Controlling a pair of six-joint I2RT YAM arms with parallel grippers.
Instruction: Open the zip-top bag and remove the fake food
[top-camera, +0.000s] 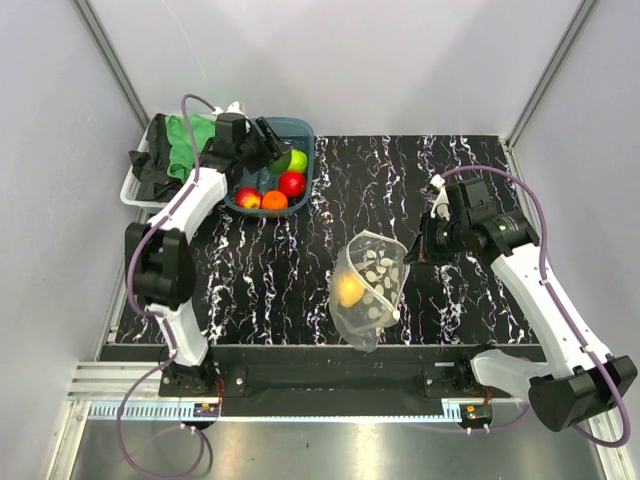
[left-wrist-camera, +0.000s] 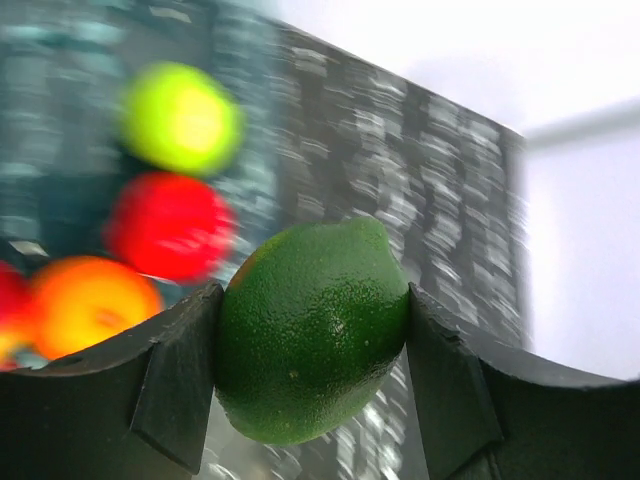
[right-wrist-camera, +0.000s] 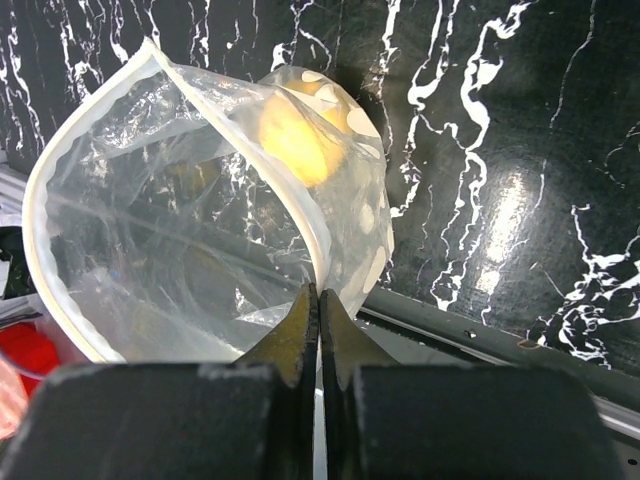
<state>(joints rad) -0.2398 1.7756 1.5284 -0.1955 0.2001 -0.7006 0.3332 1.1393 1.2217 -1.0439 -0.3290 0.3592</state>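
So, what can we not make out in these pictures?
- Left wrist view: the fruits behind the dark green fruit are blurred.
- Right wrist view: the yellow fruit shows only through the wrinkled zip-top bag; the right hand covers the bag's lower edge.
- Top view: the left hand covers part of the teal tub, so its fruits cannot be counted.

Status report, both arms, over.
Left gripper clamped on dark green lime over teal tub. Right gripper shut on zip-top bag rim; bag open, yellow fruit inside. Nothing blocking.
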